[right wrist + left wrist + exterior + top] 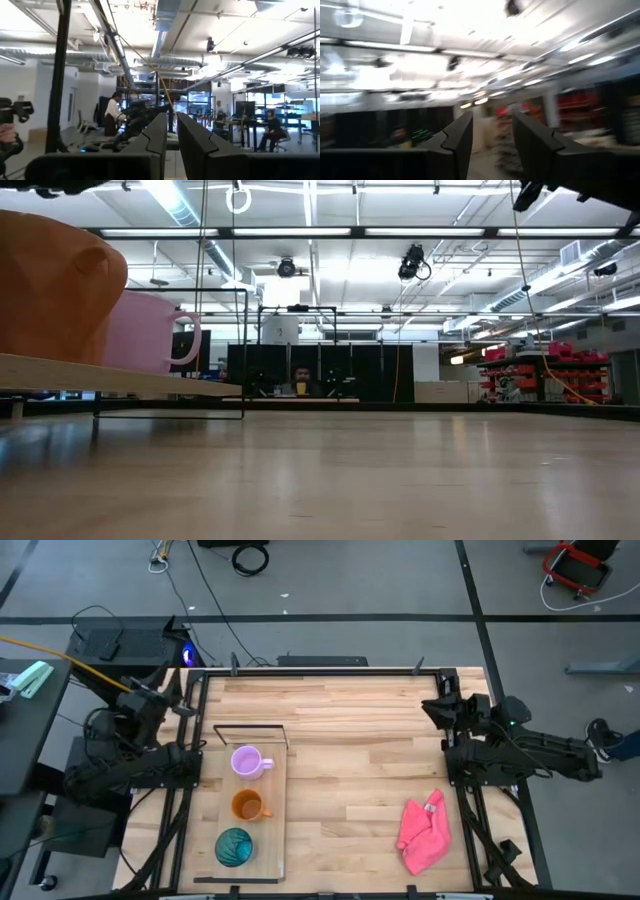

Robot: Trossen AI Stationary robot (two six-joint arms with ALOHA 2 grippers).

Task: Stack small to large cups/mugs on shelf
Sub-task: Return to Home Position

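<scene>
My left pincer point(490, 145) sits at the left edge of the table point(360, 740), toward the far corner. It points level out into the room, not down at the work. Its fingers stand moderately apart with nothing between them.

The shelf point(268, 790) lies just inboard of that arm and more toward the table's front, so my left arm is much the nearer of the two. The shelf's long axis runs from the far side to the near side, with the wire frame point(250, 730) at the far end. From table height, the board rides a little above the table.

Three vessels stand upright in one row along it, each apart from the next. The purple mug point(247, 762) is nearest the frame, the orange mug point(247, 805) is in the middle, and the teal cup point(234, 846) is at the near end. They are not lined up by size, and not nested.

I judge the stacking still to be done, with my arms just starting out. The next move should carry my left arm inward, toward the row.

My right pincer point(171, 140) is at the table's right edge, well apart from the shelf. It is narrowed to a slit and empty. The pink cloth point(424, 832) lies crumpled on the table near that arm, toward the front. Otherwise the wood is flat and pale. Beyond it is a lit workshop, with people at desks well apart from me.
</scene>
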